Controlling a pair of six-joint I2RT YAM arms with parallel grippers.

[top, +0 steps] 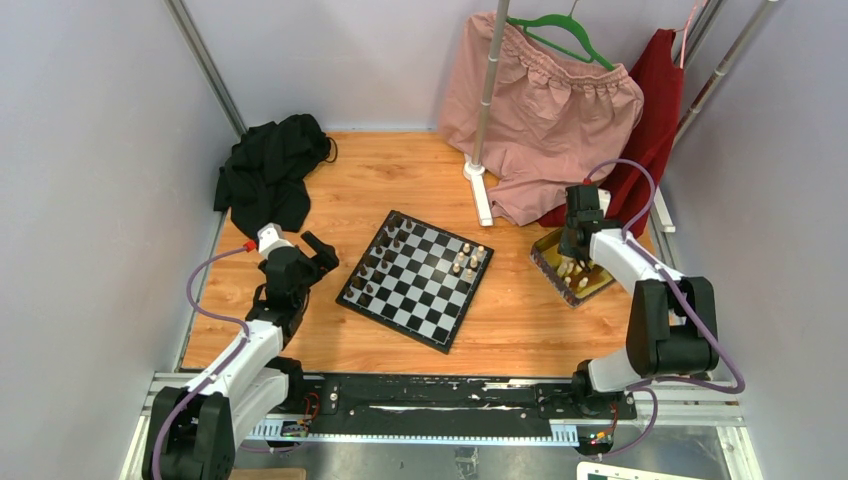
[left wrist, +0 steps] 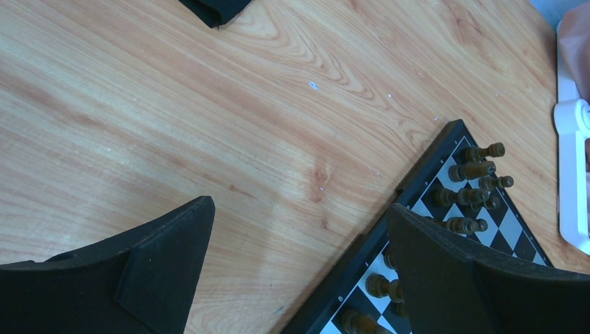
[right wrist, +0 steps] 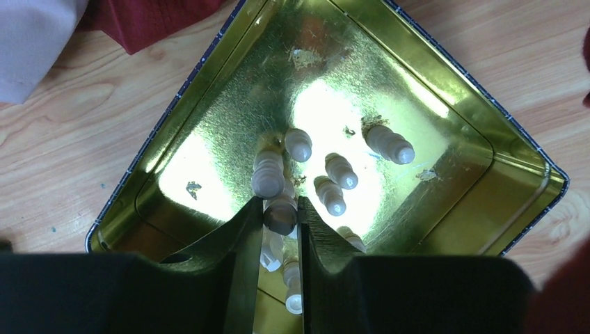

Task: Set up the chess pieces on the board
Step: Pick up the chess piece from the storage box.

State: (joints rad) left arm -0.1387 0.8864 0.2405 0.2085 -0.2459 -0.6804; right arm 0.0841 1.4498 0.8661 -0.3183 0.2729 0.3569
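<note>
- How's the right tool [right wrist: 280, 209]?
- Narrow, pinched on one cream piece [right wrist: 280, 217] down in the gold tin [right wrist: 445, 104]. A rounded end faces the camera, so its long axis seems to run along the fingers.
- And further out?
- The loose cream pieces [right wrist: 339, 170] lie just beyond it. The board [top: 415, 280] sits leftward across the worktop [top: 500, 330]. The left tool [left wrist: 299, 205], spread wide and holding nothing, hovers at the board's left corner.
</note>
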